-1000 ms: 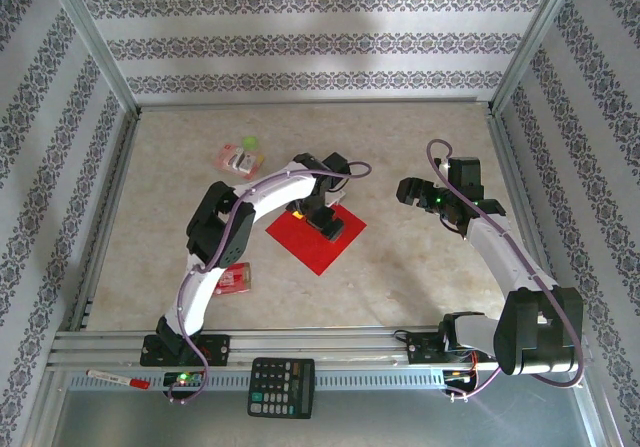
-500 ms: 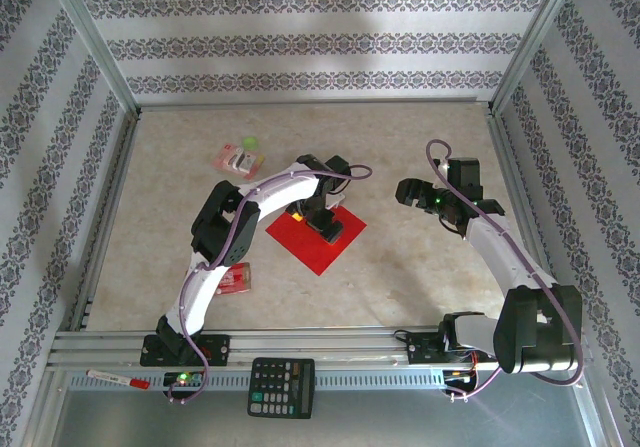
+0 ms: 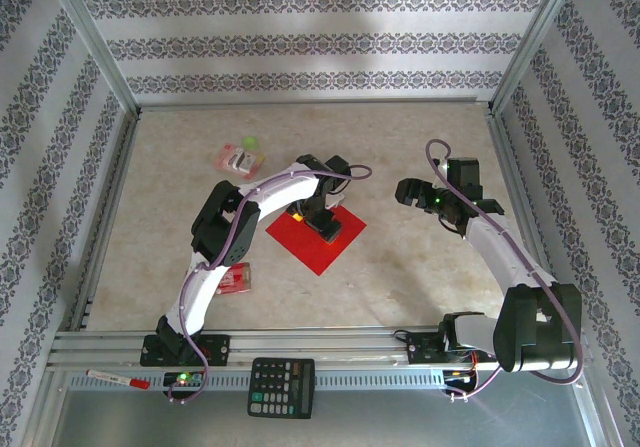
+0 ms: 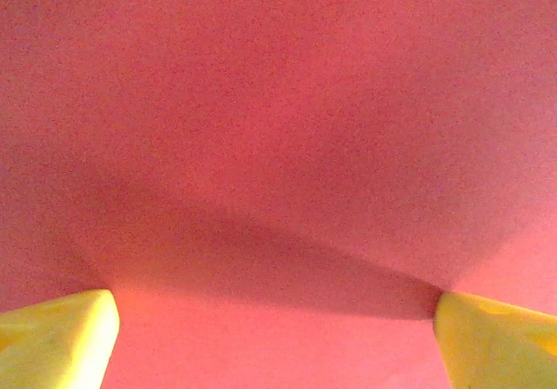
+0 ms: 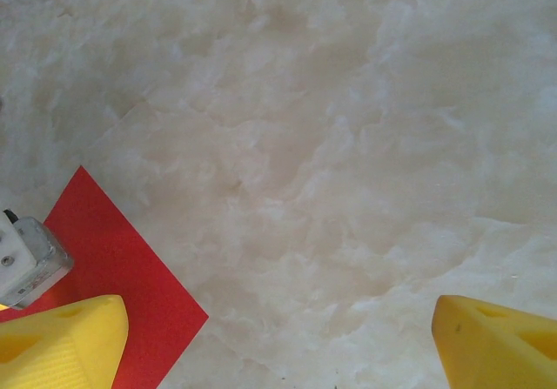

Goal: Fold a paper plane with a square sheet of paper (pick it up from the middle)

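Red packet [image 3: 236, 280] is seen at lower left, partly hidden by the left arm, and a pink packet [image 3: 240, 157] at upper left. At centre, the left gripper [image 3: 325, 225] is spread wide, its yellow fingertips [image 4: 61, 337] pressed onto the square sheet of paper [image 3: 318, 252]. Right of it, the right gripper [image 3: 412, 193] is likewise spread wide over bare table [image 3: 420, 137], with nothing pinched.

white arms [image 3: 203, 285], black joints [image 3: 222, 225], yellow fingertips [image 5: 61, 341]
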